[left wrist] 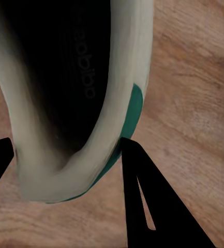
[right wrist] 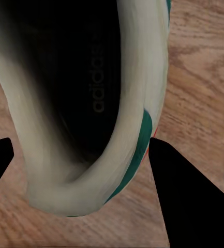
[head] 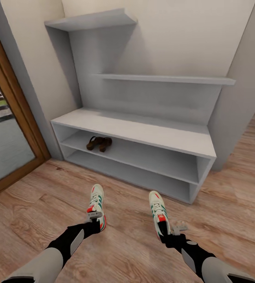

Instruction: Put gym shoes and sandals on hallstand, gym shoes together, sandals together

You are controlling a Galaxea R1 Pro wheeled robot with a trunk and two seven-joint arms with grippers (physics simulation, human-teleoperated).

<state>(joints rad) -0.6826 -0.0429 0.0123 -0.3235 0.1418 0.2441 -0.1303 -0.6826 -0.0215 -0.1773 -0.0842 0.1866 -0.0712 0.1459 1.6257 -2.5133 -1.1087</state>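
Your rack (head: 143, 131) sits against the wall, and the two sandals (head: 99, 143) are already side by side on its upper shelf, toward the left. Both gym shoes are in front of it, well apart. Your left gripper (head: 94, 222) straddles the heel of the left shoe (head: 96, 204), fingers (left wrist: 153, 206) either side, holding it. Over on the right, the right gripper (head: 170, 232) is spread around the heel of the right shoe (head: 158, 214), grip unclear.
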